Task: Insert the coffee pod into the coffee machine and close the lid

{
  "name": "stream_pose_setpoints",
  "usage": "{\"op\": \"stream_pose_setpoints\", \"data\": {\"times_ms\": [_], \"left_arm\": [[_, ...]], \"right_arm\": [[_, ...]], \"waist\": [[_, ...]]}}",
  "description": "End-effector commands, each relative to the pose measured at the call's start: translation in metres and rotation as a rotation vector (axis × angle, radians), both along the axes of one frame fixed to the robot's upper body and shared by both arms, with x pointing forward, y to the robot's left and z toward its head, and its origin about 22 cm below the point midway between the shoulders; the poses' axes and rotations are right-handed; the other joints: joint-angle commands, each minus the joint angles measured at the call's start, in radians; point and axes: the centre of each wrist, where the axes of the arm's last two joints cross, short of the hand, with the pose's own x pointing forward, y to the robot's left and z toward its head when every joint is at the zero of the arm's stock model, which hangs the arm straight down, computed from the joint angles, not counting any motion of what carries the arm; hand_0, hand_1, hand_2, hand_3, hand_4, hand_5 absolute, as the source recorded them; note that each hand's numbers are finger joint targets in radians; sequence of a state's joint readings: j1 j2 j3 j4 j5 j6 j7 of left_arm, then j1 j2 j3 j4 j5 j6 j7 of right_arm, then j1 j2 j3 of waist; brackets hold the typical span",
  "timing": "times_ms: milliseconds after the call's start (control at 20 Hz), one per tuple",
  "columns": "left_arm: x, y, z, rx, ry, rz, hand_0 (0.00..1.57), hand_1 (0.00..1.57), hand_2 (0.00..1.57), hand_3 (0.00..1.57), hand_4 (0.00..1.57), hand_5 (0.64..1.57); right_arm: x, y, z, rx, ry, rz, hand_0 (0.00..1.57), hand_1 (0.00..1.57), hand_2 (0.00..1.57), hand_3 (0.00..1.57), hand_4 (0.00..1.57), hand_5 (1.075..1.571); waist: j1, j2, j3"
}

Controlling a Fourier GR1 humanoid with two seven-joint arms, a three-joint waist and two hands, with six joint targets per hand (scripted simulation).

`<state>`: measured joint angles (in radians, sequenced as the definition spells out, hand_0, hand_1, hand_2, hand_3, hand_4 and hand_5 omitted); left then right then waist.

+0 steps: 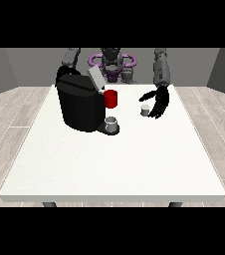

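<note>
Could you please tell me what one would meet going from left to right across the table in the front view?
Black coffee machine → grey cup on its drip stand → small grey coffee pod → black hand at the view's right, beside the pod.

Plain bare room: grey walls (15, 67), wood-plank floor (15, 119), white table (114, 164) with coffee machine (79, 104).

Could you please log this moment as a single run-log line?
small grey coffee pod: on white table | hand at view's right: open beside pod | black coffee machine: grey lid up
</note>
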<state>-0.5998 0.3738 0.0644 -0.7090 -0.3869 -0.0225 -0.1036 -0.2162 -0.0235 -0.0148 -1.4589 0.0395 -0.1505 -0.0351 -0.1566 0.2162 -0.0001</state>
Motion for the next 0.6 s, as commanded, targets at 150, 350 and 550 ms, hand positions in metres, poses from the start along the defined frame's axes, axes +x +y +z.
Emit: {"op": "stream_pose_setpoints", "data": {"times_ms": [150, 350, 550], "left_arm": [[-0.003, 0.007, -0.013, 0.144, -0.081, -0.002, 0.65, 0.65, 0.79, 0.53, 0.0, 1.571], [0.003, -0.01, -0.014, 0.143, -0.129, -0.001, 0.72, 0.72, 0.86, 0.65, 0.23, 1.571], [0.002, -0.005, -0.019, 0.161, -0.113, 0.023, 0.82, 0.82, 0.97, 0.74, 0.39, 1.571]], "right_arm": [[-0.002, 0.02, 0.009, -0.007, -0.02, 0.013, 0.0, 0.0, 0.0, 0.0, 0.45, 1.571], [0.004, -0.006, 0.003, 0.005, 0.01, 0.003, 0.0, 0.0, 0.0, 0.0, 0.52, 1.571], [0.001, -0.004, 0.001, 0.011, 0.02, 0.004, 0.0, 0.0, 0.0, 0.0, 0.52, 1.571]], "waist": [[-0.018, 0.034, -0.0005], [-0.01, 0.019, -0.0002], [-0.008, -0.001, -0.0001]]}}
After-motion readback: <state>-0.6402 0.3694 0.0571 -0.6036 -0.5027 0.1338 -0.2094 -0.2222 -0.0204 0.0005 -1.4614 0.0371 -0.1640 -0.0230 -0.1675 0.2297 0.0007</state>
